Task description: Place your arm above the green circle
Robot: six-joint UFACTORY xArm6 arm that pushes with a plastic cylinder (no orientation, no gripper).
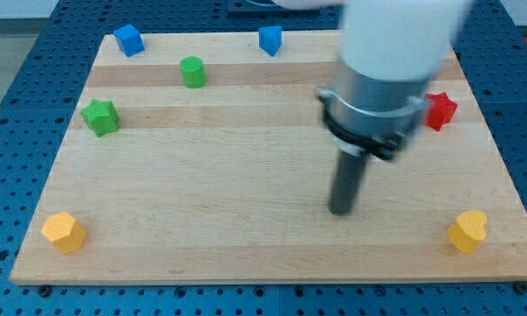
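Note:
The green circle (192,71), a short green cylinder, stands on the wooden board (246,175) near the view's top left. My tip (341,211) rests on the board right of centre, well to the right of and below the green circle. It touches no block. The arm's white and grey body (382,79) blurs above the rod and hides part of the board's top right.
A green star (99,117) lies left of centre. A blue cube (128,39) and a blue triangular block (270,39) sit along the top edge. A red star (439,111) is at the right. A yellow hexagon (63,232) and a yellow heart (468,231) sit in the bottom corners.

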